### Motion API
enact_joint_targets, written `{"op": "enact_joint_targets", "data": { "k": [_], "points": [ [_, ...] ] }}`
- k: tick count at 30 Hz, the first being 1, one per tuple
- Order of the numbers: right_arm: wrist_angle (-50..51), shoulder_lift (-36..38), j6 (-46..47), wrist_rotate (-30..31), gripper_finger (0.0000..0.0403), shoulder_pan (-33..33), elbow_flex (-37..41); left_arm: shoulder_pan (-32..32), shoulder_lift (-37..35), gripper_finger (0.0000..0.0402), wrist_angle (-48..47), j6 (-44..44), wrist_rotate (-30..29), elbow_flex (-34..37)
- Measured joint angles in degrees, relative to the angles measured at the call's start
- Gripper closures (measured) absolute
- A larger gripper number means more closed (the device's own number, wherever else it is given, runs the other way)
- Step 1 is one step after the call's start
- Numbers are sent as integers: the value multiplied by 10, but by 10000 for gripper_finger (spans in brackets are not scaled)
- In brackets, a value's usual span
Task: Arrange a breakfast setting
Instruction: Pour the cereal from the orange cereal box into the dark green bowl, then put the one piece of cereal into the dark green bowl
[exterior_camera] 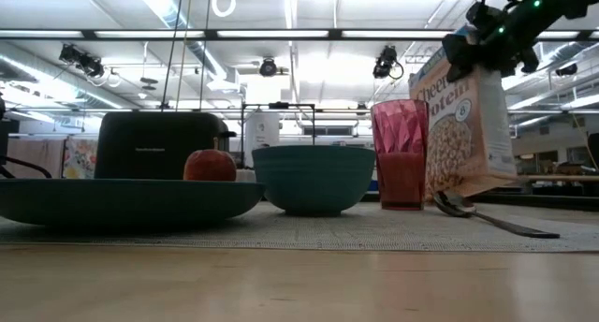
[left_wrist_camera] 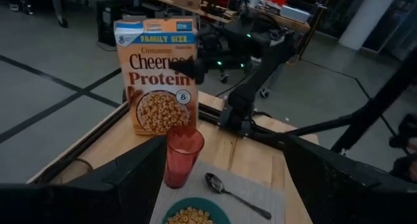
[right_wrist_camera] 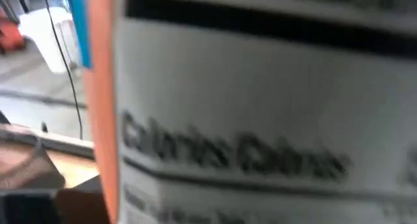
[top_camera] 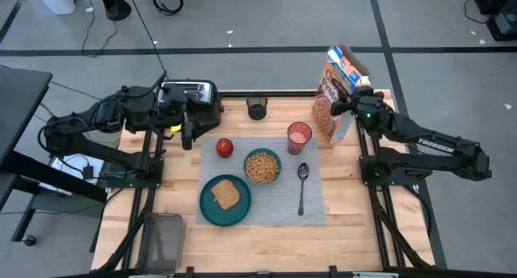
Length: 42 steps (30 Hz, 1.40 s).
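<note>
Cereal box (top_camera: 337, 94) is being released by the right gripper (top_camera: 353, 101), tilted, beside the placemat (top_camera: 311, 204); upright placement is needed. Left gripper (top_camera: 187, 137) is open.

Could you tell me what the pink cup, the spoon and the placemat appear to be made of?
The pink cup looks like translucent plastic or glass: light passes through its faceted wall. The spoon looks like polished metal, silvery with bright glints. The placemat seems woven fabric or vinyl, grey and matte with fine ribs. None of this can be confirmed by look alone.
</note>
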<state>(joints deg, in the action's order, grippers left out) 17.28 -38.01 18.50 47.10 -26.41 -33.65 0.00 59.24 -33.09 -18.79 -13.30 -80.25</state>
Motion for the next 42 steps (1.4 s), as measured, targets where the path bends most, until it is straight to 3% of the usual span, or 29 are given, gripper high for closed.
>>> {"op": "enact_joint_targets", "data": {
  "k": [7,22,31,35,42],
  "points": [
    [68,-5,-35,-47,74,-18,-47,-29,0,88,0,5,0,0],
    [280,-32,-43,-163,77,-45,-224,-84,0,88,2,-9,-7,0],
    [300,-34,-118,-169,78,-44,-297,-101,37,88,-1,-20,-9,0],
    [298,-34,-139,-188,78,-44,-316,-109,57,88,-67,-70,29,0],
    [271,-33,-218,-247,83,-43,-383,-140,60,90,-266,-203,30,0]
  ]
}}
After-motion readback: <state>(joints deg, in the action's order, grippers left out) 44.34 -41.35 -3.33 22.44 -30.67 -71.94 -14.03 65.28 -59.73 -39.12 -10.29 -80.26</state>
